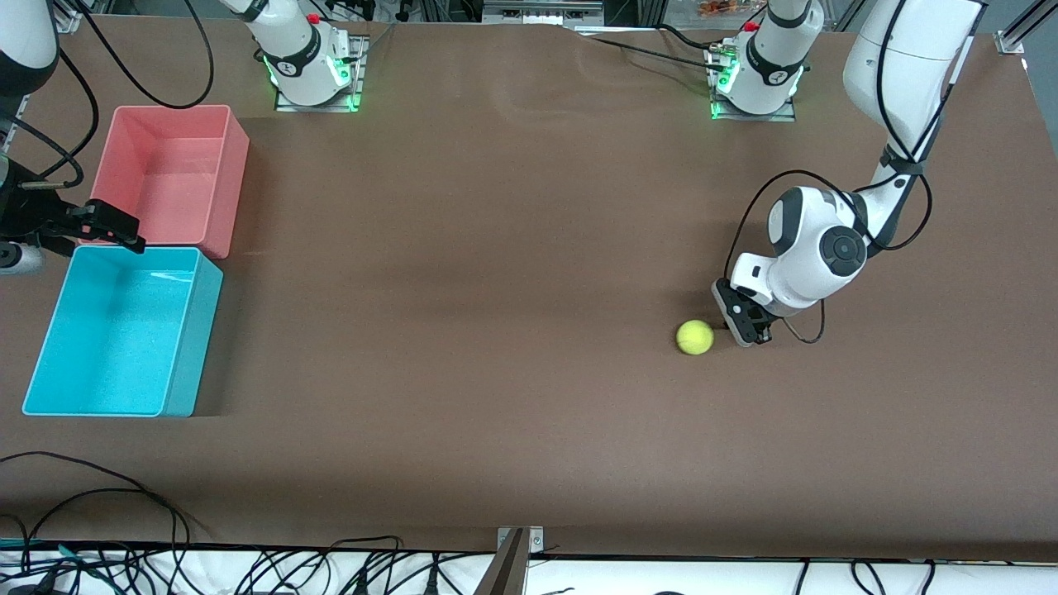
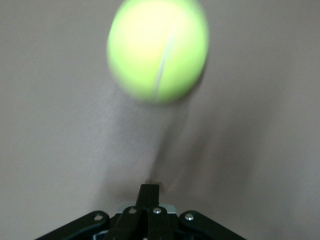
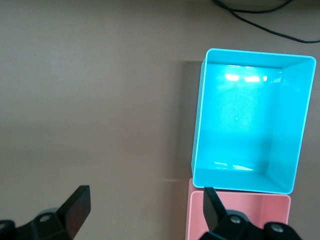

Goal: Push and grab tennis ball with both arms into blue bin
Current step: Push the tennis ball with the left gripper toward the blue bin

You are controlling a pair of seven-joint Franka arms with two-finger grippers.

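The yellow-green tennis ball point(image 1: 694, 337) lies on the brown table toward the left arm's end. Just beside it, low at the table, is my left gripper point(image 1: 734, 325), shut with nothing held. In the left wrist view its closed fingertips point(image 2: 150, 189) point at the ball point(image 2: 157, 50), with a small gap between them. The empty blue bin point(image 1: 116, 339) stands at the right arm's end. My right gripper point(image 1: 124, 234) hangs open over the edge where the blue bin point(image 3: 250, 125) meets the pink one, its fingers spread wide point(image 3: 144, 207).
An empty pink bin point(image 1: 165, 173) touches the blue bin, farther from the front camera. Bare brown table stretches between the ball and the bins. Black cables point(image 1: 165, 562) lie along the table's front edge.
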